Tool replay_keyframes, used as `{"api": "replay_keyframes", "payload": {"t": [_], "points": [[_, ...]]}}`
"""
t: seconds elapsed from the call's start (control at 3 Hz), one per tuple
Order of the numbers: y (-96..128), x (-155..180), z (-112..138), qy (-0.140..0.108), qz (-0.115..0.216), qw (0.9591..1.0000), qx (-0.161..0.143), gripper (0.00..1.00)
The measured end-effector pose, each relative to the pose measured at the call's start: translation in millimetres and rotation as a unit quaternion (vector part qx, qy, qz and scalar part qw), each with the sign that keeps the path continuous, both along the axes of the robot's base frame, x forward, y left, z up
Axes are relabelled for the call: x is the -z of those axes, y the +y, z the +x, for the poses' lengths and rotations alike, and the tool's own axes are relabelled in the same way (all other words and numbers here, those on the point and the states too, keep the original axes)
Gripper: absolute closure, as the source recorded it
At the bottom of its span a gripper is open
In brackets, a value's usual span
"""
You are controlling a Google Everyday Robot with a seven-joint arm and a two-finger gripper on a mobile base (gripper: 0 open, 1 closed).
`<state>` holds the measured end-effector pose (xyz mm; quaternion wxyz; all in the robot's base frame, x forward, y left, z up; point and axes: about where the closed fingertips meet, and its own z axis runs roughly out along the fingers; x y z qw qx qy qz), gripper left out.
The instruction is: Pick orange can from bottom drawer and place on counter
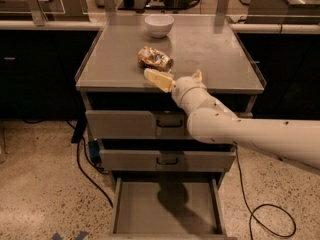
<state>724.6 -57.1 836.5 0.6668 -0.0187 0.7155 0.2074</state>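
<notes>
The orange can [155, 59], dented and gold-orange, lies on its side on the grey counter [215, 54], near the middle front. My gripper [178, 77] is open at the counter's front edge, just in front of the can and to its right. The left finger [158, 80] is close to the can but does not hold it; the right finger [197, 75] points up. The bottom drawer [166, 210] is pulled open below, and its floor is bare, with only the arm's shadow on it.
A white bowl [159, 25] stands at the back of the counter. The two upper drawers [125, 124] with dark handles are shut. Black cables [87, 176] run over the speckled floor on both sides of the cabinet. Dark counters with glass panels stand behind.
</notes>
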Motion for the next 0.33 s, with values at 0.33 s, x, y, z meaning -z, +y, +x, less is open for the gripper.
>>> {"api": "replay_keyframes", "payload": {"t": [0.33], "points": [[0.0, 0.0, 0.0, 0.000, 0.000, 1.0000, 0.000, 0.00]]}}
